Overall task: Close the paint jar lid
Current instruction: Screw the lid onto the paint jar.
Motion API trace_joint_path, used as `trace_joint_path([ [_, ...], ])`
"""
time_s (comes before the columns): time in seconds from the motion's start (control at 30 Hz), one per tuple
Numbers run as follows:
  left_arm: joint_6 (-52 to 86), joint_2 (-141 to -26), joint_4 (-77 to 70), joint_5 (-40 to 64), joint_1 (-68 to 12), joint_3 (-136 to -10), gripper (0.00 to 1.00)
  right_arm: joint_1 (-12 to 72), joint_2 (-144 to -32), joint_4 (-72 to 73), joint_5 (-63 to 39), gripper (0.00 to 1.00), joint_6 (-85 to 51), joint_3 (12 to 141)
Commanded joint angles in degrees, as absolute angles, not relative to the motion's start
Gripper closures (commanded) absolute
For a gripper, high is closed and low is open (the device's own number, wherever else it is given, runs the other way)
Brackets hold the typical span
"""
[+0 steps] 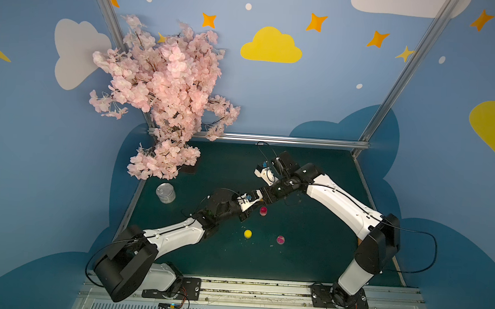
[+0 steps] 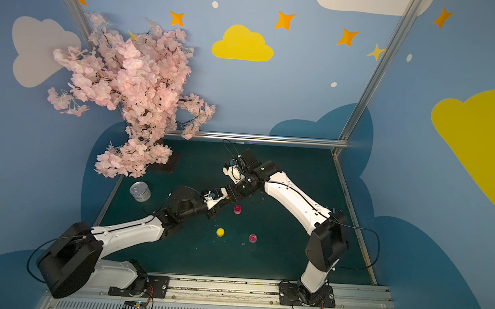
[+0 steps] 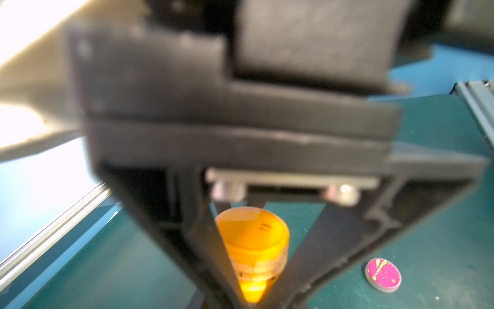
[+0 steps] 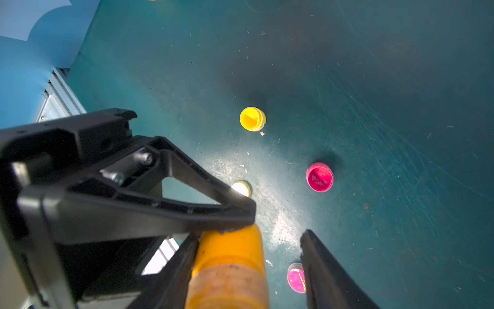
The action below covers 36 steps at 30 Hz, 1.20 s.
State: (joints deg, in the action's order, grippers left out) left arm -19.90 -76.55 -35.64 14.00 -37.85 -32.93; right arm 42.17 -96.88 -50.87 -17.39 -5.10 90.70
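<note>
An orange paint jar (image 4: 227, 256) is held off the green table between both arms. Its lid (image 3: 251, 232) sits on the end that faces my right gripper. My left gripper (image 1: 251, 209) is shut on the jar's other end, and one black finger (image 4: 235, 214) presses there. My right gripper (image 4: 251, 236) is open around the lid end. One of its fingers lies along the jar, and the other finger (image 4: 320, 267) stands clear with table showing in the gap. In both top views the wrists hide most of the jar. In the left wrist view the right gripper's body (image 3: 240, 107) is a close blur.
On the table (image 4: 374, 80) in front of the grippers are an open yellow jar (image 4: 252, 119), an open pink jar (image 4: 319, 177), a pink lid (image 4: 296, 277) and a pale lid (image 4: 242, 188). A tin can (image 1: 166, 193) and a blossom tree (image 1: 167, 97) stand at the far left.
</note>
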Motion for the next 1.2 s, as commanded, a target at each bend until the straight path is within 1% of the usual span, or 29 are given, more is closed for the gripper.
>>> trace_joint_path([
  [0.0, -17.70, -74.97, -36.33, 15.63, -36.36, -32.62, 0.76, 41.48, -92.89, -51.97, -17.31, 0.35, -4.33, 88.52],
  [0.1, -15.73, -75.21, -35.26, 18.16, -35.36, -32.43, 0.76, 41.07, -90.54, -50.77, -17.64, 0.31, -4.03, 86.53],
  [0.13, -15.03, -75.34, -35.01, 19.11, -34.90, -32.35, 0.76, 40.85, -89.69, -50.27, -17.96, 0.28, -3.81, 85.67],
  [0.2, -14.05, -75.75, -34.42, 20.88, -34.37, -32.51, 0.76, 40.55, -88.08, -49.39, -18.44, 0.26, -3.45, 84.31],
  [0.33, -12.20, -75.95, -33.47, 25.33, -33.21, -32.91, 0.76, 39.92, -85.00, -49.08, -19.76, 0.25, -1.61, 82.13],
  [0.47, -11.36, -76.02, -31.39, 30.07, -32.44, -33.81, 0.76, 39.26, -80.79, -45.90, -24.17, 0.26, 2.30, 78.79],
  [0.63, -10.02, -76.12, -30.78, 39.98, -31.83, -34.72, 0.76, 38.96, -73.80, -32.13, -25.96, 0.30, 5.43, 70.08],
  [0.7, -9.34, -75.96, -30.94, 43.30, -31.69, -35.04, 0.75, 38.40, -72.38, -30.07, -28.46, 0.32, 7.04, 69.18],
  [0.8, -9.06, -75.83, -30.05, 46.61, -31.64, -35.90, 0.75, 37.79, -72.65, -30.32, -32.86, 0.37, 9.24, 70.25],
  [0.93, -8.88, -75.94, -29.55, 48.43, -31.62, -36.64, 0.75, 37.79, -74.06, -30.01, -35.51, 0.44, 10.68, 70.99],
  [1.17, -9.91, -75.28, -29.08, 46.93, -31.55, -36.65, 0.75, 37.88, -75.59, -29.31, -38.39, 0.48, 11.22, 70.84],
])
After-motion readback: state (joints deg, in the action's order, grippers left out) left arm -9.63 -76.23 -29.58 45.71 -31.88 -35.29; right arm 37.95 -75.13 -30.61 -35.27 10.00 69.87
